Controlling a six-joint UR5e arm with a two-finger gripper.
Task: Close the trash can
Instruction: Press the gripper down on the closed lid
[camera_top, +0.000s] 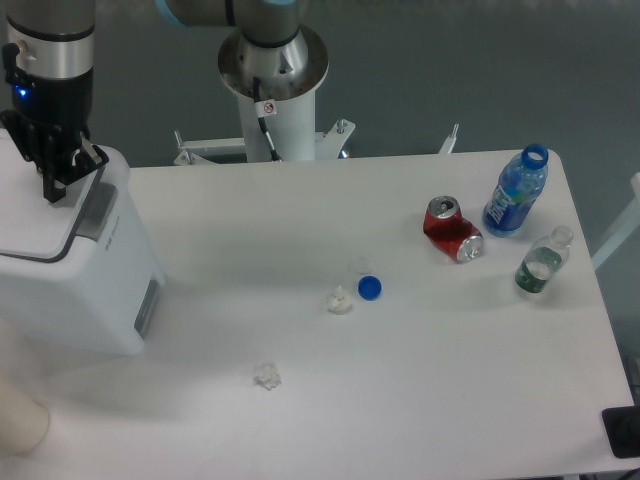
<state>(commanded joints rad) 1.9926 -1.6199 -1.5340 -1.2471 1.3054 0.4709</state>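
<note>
The trash can (75, 270) stood at the table's (400, 400) left edge, lid lying flat. The gripper (55, 185) hung over the lid's rear part by the grey latch tab (97, 208); its fingers were together. A red soda can (452, 229) lay near the right edge.

The robot arm (250, 10) is showing grey metal links with a light blue joint cover. Its round silver base (272, 62) is carrying a small red-and-white sticker and a black cable. The black gripper (55, 185) is glowing with one small blue light.
</note>
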